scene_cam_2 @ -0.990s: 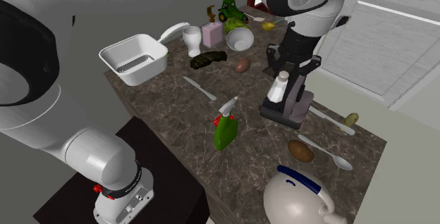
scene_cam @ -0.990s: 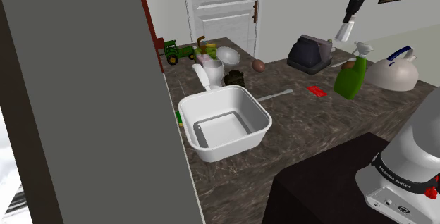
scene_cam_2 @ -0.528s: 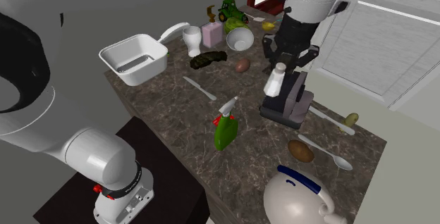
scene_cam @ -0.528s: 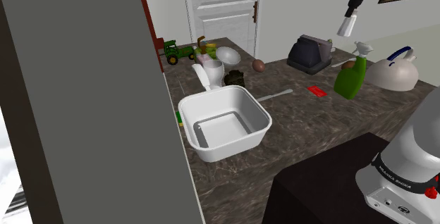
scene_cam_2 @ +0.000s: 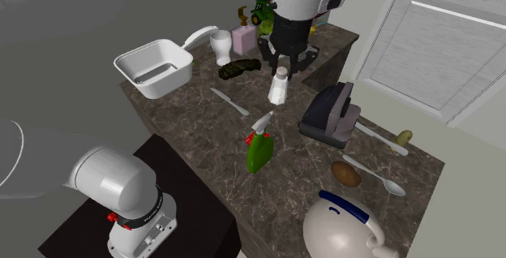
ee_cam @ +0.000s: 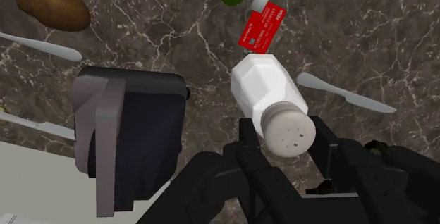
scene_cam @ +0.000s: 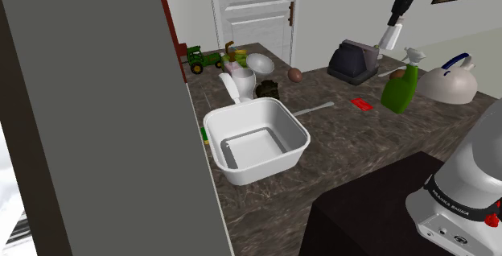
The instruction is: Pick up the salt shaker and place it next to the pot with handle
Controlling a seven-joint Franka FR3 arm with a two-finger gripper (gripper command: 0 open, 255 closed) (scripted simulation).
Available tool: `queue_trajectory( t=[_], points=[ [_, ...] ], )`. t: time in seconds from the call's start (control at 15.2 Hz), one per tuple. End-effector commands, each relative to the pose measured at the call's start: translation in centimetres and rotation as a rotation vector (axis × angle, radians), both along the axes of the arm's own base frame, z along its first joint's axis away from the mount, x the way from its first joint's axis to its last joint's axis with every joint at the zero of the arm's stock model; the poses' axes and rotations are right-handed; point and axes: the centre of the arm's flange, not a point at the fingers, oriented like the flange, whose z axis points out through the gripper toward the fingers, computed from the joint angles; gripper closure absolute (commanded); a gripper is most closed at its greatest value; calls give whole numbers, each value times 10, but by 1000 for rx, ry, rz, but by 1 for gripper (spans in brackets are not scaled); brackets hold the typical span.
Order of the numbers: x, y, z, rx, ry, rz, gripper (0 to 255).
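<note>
**A:** Where was the salt shaker [scene_cam_2: 278, 86]?

**B:** Aloft, clear of the desk [scene_cam_2: 195, 114]. The gripper [ee_cam: 285, 141] had its two black fingers [ee_cam: 250, 152] closed snug on the cap end, with the body hanging below, slightly tilted.

**A:** Why so high?

**B:** My guess: clearance. The dark appliance [scene_cam_2: 328, 114] sat just beside it, and the green spray bottle [scene_cam_2: 259, 152] and a knife [scene_cam_2: 229, 101] were near (a red card [ee_cam: 262, 27] lay underneath too).

**A:** And the pot?

**B:** The white pot with handle [scene_cam_2: 174, 74] stood well apart, toward the second exterior view's left. The bare desk by its near wall looked the likeliest landing spot. Placing not yet done.
</note>
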Motion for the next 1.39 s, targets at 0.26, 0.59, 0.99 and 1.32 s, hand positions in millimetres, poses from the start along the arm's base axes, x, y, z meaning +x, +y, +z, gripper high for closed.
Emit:
queue_trajectory(
  t=[0.26, 0.59, 0.99, 1.32],
  points=[
    [-27, 80, 1, -4, 0, -1, 255],
    [-45, 143, 1, -4, 0, -2, 255],
    [-67, 220, 1, -4, 0, -2, 255],
    [-85, 283, 1, -4, 0, -2, 255]
  ],
)
